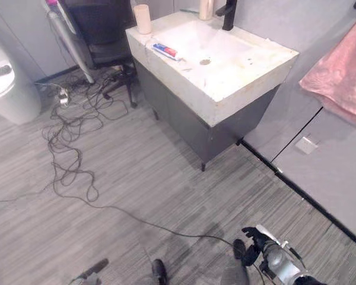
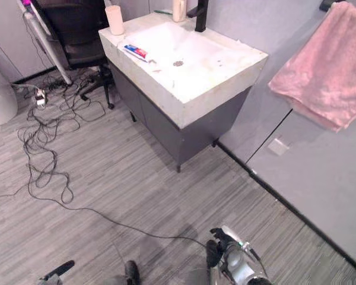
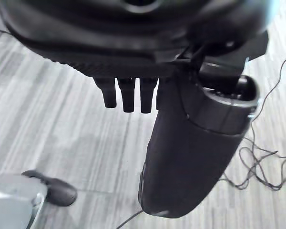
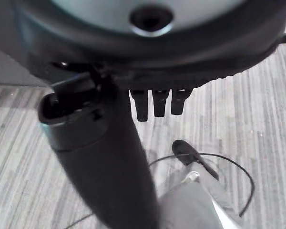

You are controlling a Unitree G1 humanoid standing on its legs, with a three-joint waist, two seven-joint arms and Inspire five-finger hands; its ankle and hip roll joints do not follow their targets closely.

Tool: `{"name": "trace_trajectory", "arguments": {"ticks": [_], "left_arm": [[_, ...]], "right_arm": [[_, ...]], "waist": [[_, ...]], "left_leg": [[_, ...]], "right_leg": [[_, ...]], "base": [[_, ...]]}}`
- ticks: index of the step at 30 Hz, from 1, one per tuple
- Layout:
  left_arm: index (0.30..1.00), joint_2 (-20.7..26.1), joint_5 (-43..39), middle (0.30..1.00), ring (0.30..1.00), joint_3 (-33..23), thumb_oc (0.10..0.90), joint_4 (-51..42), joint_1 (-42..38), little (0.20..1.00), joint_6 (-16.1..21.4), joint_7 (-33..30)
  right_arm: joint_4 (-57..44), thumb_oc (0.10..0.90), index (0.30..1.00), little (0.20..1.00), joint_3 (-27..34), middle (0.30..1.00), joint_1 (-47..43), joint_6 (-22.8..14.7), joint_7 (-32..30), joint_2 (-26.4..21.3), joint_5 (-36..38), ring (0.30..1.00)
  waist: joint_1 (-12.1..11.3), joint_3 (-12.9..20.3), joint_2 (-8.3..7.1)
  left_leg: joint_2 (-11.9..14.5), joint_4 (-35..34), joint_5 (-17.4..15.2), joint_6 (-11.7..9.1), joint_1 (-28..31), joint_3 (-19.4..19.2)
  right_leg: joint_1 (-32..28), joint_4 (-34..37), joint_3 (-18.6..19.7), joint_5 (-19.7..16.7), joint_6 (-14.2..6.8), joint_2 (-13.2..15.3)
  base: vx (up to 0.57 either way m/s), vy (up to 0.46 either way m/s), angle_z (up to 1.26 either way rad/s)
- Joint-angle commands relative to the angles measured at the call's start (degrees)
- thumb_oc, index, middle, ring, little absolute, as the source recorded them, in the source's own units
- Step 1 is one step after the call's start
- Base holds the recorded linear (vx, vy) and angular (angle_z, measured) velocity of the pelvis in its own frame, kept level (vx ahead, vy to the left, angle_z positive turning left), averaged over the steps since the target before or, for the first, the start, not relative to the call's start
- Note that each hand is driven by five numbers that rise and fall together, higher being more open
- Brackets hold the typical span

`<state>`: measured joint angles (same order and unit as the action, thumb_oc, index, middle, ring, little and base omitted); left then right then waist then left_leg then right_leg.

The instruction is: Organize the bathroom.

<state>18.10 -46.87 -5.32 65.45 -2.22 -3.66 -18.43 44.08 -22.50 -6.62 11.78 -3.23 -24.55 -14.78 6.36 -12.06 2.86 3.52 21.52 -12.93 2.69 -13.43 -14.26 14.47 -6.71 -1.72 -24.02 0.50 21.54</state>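
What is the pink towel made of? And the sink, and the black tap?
Pink towel: soft fluffy cloth, probably terry; it droops in folds. Sink: hard white stone or ceramic, matt, with thick straight edges and some stains. Black tap: likely metal, matt black.

The floor (image 1: 136, 178) is grey, striped in fine pale and darker plank lines. The counter (image 1: 249, 83) is off-white stone with faint brown stains, set on a dark grey cabinet (image 1: 184, 119). A towel (image 2: 320, 77) is dusty pink. The toothpaste tube (image 1: 166, 50) is white with blue and red. The cup (image 1: 143, 19) is cream; the tap (image 1: 228, 15) black. The chair (image 1: 101, 29) is black, and the walls (image 2: 320, 172) plain grey.
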Motion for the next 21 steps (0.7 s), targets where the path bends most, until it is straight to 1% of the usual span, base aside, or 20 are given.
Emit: {"name": "trace_trajectory", "arguments": {"ticks": [1,2,3,4,5,6,7,8,9,11,12,13,14,15,16,17,18,19,20,21], "left_arm": [[0.9,2.78,2.8,0.9,0.9,-0.46,0.8,-4.57,2.41,0.9,0.95,-0.18],[0.9,4.1,4.27,0.9,0.9,-0.43,0.8,-5.88,2.35,0.9,-0.78,-0.74],[0.9,4.1,7.24,0.9,0.9,-1.13,0.8,-6.81,0.55,0.9,-2.89,-0.64],[0.9,3.94,7.55,0.9,0.9,-1.21,0.8,-7.24,0.28,0.9,-3.19,-0.76],[0.9,3.82,7.64,0.9,0.9,-0.86,0.8,-8.45,0.04,0.9,-3.62,-1.24],[0.9,3.64,7.66,0.9,0.9,-0.12,0.8,-9.62,-0.27,0.9,-3.71,-1.91],[0.9,3.25,7.98,0.9,0.9,-0.03,0.8,-10.32,-0.99,0.9,-3.73,-2.52],[0.9,2.93,7.81,0.9,0.9,0.76,0.8,-10.47,-1.54,0.9,-3.58,-3.15],[0.9,2.37,7.49,0.9,0.9,1.44,0.8,-10.56,-2.28,0.9,-3.72,-3.96],[0.9,1.66,6.83,0.9,0.9,1.87,0.8,-10.75,-2.85,0.9,-4.88,-4.13],[0.9,1.43,7.87,0.9,0.9,2.32,0.8,-10.65,-2.92,0.9,-5.22,-3.7],[0.9,1.3,8.92,0.9,0.9,2.95,0.8,-10.52,-2.81,0.9,-5.49,-2.81],[0.9,1.0,9.79,0.9,0.9,2.91,0.8,-10.28,-2.68,0.9,-5.55,-2.08],[0.9,0.75,11.03,0.9,0.9,3.31,0.8,-10.09,-2.3,0.9,-5.36,-1.06],[0.9,0.74,11.04,0.9,0.9,3.31,0.8,-10.08,-2.3,0.9,-5.36,-1.06],[0.9,0.45,11.33,0.9,0.9,3.49,0.8,-9.97,-2.13,0.9,-5.08,-0.42],[0.9,0.28,10.81,0.9,0.9,3.68,0.8,-9.95,-2.07,0.9,-4.79,-0.41],[0.9,0.15,10.47,0.9,0.9,3.96,0.8,-10.06,-1.99,0.9,-4.64,-0.73],[0.9,0.02,9.98,0.9,0.9,4.1,0.8,-10.69,-1.81,0.9,-4.88,-1.35],[0.9,0.04,7.71,0.9,0.9,4.46,0.8,-11.84,-1.68,0.9,-5.41,-3.07]], "right_arm": [[-1.37,0.8,0.9,0.9,-0.63,0.9,-2.68,-2.35,-0.33,-3.32,-0.46,0.9],[-1.31,0.8,0.9,0.9,-0.16,0.9,-2.11,-2.99,-0.32,-3.32,0.33,0.9],[0.05,0.8,0.9,0.9,1.12,0.9,-1.35,-3.14,-0.56,-3.12,-0.25,0.9],[0.56,0.8,0.9,0.9,1.46,0.9,-0.92,-3.71,-0.71,-3.08,-0.48,0.9],[1.01,0.8,0.9,0.9,2.15,0.9,-0.22,-4.33,-0.49,-3.01,-0.89,0.9],[1.92,0.8,0.9,0.9,2.79,0.9,0.18,-5.49,0.4,-3.12,-1.16,0.9],[2.8,0.8,0.9,0.9,3.39,0.9,-0.09,-6.69,1.59,-3.51,-1.38,0.9],[3.84,0.8,0.9,0.9,3.37,0.9,-0.17,-7.5,2.01,-3.66,-1.12,0.9],[5.03,0.8,0.9,0.9,3.68,0.9,-0.08,-7.91,2.58,-3.55,-0.84,0.9],[5.59,0.8,0.9,0.9,3.88,0.9,0.27,-7.54,2.37,-3.32,0.62,0.9],[5.71,0.8,0.9,0.9,4.02,0.9,0.68,-7.28,2.09,-3.31,1.71,0.9],[5.6,0.8,0.9,0.9,4.53,0.9,1.44,-6.81,2.09,-3.19,2.73,0.9],[5.82,0.8,0.9,0.9,4.72,0.9,1.94,-6.93,2.17,-3.11,2.89,0.9],[6.37,0.8,0.9,0.9,4.86,0.9,2.49,-6.89,2.42,-3.05,3.01,0.9],[6.37,0.8,0.9,0.9,4.86,0.9,2.49,-6.89,2.42,-3.06,3.01,0.9],[7.0,0.8,0.9,0.9,4.88,0.9,3.02,-7.11,2.22,-3.01,3.29,0.9],[7.4,0.8,0.9,0.9,4.75,0.9,3.4,-7.45,2.08,-3.07,3.46,0.9],[7.63,0.8,0.9,0.9,4.6,0.9,3.74,-7.53,1.98,-3.15,3.76,0.9],[7.94,0.8,0.9,0.9,4.58,0.9,3.89,-7.82,1.69,-3.1,4.28,0.9],[8.12,0.8,0.9,0.9,4.51,0.9,3.85,-8.08,1.49,-2.92,4.58,0.9]], "waist": [[-0.3,-0.65,0.74],[0.15,-1.78,0.43],[2.35,-2.29,-1.64],[3.0,-2.31,-2.16],[3.92,-2.48,-2.85],[4.23,-2.83,-2.43],[4.19,-2.44,-2.96],[4.42,-1.96,-3.01],[4.68,-1.37,-2.73],[4.8,-0.42,-2.41],[4.89,-0.2,-2.36],[5.18,0.06,-2.21],[5.19,0.3,-2.04],[5.38,0.57,-1.6],[5.42,0.57,-1.53],[5.82,0.71,-1.21],[6.14,0.67,-1.13],[6.28,0.53,-0.99],[6.24,0.12,-1.15],[5.96,-0.19,-1.77]], "left_leg": [[3.87,-7.2,7.18,-4.34,1.04,2.51],[3.55,-6.72,5.26,-3.41,2.76,1.8],[0.65,-7.0,3.46,-2.19,5.35,0.09],[-0.45,-6.98,2.9,-1.69,5.69,-0.18],[-1.7,-6.9,1.97,-1.07,6.42,-0.81],[-2.13,-7.19,0.59,-1.1,7.77,-0.41],[-3.22,-7.85,2.54,-1.02,7.05,-0.66],[-3.98,-7.27,2.34,-1.0,6.66,-0.02],[-4.12,-6.36,2.35,-1.02,6.21,0.53],[-3.57,-3.75,2.03,-1.74,5.46,0.54],[-3.25,-1.72,2.39,-2.09,5.03,0.62],[-2.56,2.24,3.57,-2.73,4.34,1.07],[-2.22,4.8,4.73,-3.28,3.87,1.77],[-1.01,11.09,8.12,-4.6,3.29,2.86],[-0.95,11.23,8.07,-4.64,3.2,2.94],[0.63,18.41,12.04,-6.1,2.59,3.45],[1.73,23.95,14.18,-6.94,0.95,3.95],[2.38,27.53,14.23,-7.7,-0.66,4.64],[3.3,32.26,13.03,-7.32,-3.61,5.05],[4.24,32.38,12.39,-5.7,-6.72,4.81]], "right_leg": [[-4.47,-9.55,0.65,18.52,-9.76,-0.39],[-1.83,-11.38,1.51,16.77,-9.3,-1.13],[1.14,-2.81,0.97,16.38,-11.85,-6.54],[1.93,-1.1,0.85,16.09,-12.37,-7.94],[3.28,0.17,-0.86,16.02,-12.81,-9.81],[4.05,-2.21,-4.0,18.58,-13.11,-12.36],[4.58,-3.19,-4.15,19.07,-11.85,-13.81],[4.0,-3.09,-3.42,19.49,-11.41,-14.53],[3.51,-4.56,-2.82,20.91,-10.51,-15.31],[2.65,-6.4,-3.79,23.01,-9.26,-15.38],[1.82,-6.32,-3.91,23.24,-8.8,-15.42],[0.51,-5.64,-4.2,23.31,-8.0,-15.5],[-0.2,-5.54,-4.5,23.75,-7.42,-15.66],[-1.32,-5.22,-4.68,24.47,-6.06,-16.23],[-1.33,-5.2,-4.75,24.47,-6.04,-16.29],[-2.2,-4.98,-4.79,25.25,-4.57,-16.9],[-2.78,-4.84,-4.74,25.57,-3.67,-17.28],[-3.77,-4.76,-4.3,26.36,-3.44,-17.65],[-4.75,-4.36,-4.35,26.45,-3.05,-17.77],[-5.34,-3.9,-4.95,25.86,-2.63,-17.42]], "base": [[0.34,0.206,-0.28],[0.51,0.206,-0.29],[0.57,0.225,-0.45],[0.47,0.141,-0.46],[0.34,0.082,-0.13],[0.3,-0.008,0.33],[0.28,-0.072,0.68],[0.26,-0.207,0.67],[0.31,-0.168,0.43],[0.32,-0.196,0.27],[0.39,-0.281,0.01],[0.34,-0.266,-0.15],[0.4,-0.319,-0.01],[0.24,-0.191,0.14],[0.27,-0.237,0.19],[0.2,-0.192,0.01],[0.34,-0.262,-0.08],[0.28,-0.217,-0.05],[0.26,-0.214,0.09],[0.26,-0.145,0.14]]}}
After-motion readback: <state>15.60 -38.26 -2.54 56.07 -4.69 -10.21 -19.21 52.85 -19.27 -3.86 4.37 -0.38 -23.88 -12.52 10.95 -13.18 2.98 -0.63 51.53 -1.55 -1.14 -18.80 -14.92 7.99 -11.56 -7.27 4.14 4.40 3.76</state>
